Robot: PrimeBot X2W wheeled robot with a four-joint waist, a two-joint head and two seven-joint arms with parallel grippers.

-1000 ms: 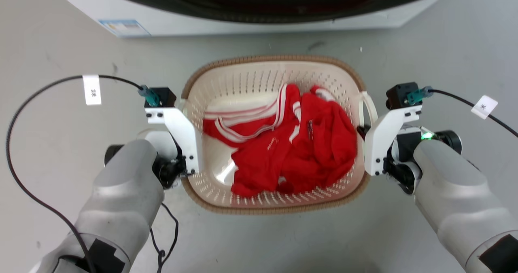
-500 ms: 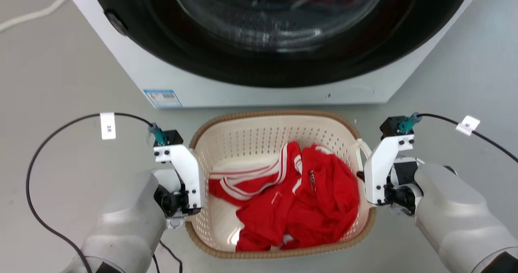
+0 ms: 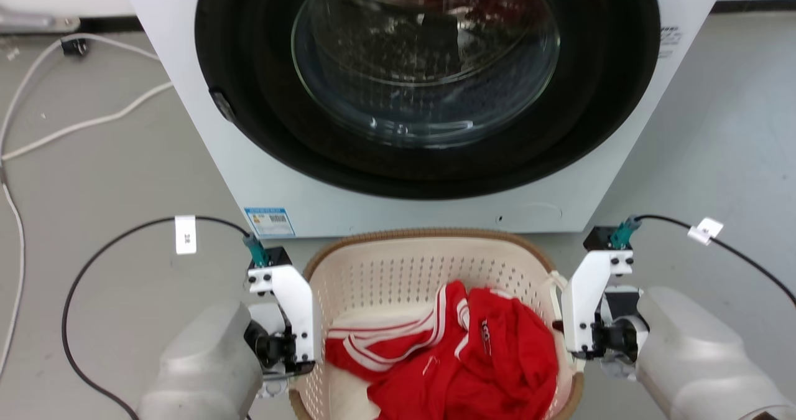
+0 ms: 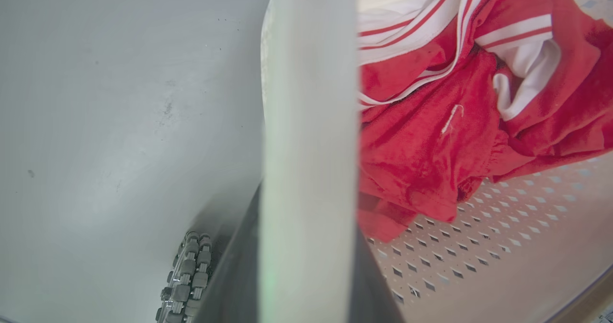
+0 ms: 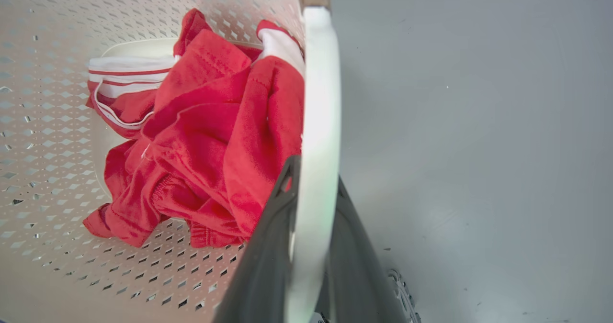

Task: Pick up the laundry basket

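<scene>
The laundry basket (image 3: 429,234) is gripped at both sides, just before the washing machine (image 3: 186,96).
The left hand (image 4: 306,246) clamps the left handle (image 4: 309,98) and the right hand (image 5: 311,184) the right handle (image 5: 321,98). The far rim is near the washer front, with bare floor (image 3: 93,177) open on both sides.

The left forearm (image 3: 205,370) and the right forearm (image 3: 690,351), both pale grey, reach forward from the near edge, one at each side and well apart. The left gripper (image 4: 309,217) has its two dark fingers clamped on either side of the left loop handle (image 4: 309,98). The right gripper (image 5: 313,179) pinches the right loop handle (image 5: 320,88) the same way.
</scene>
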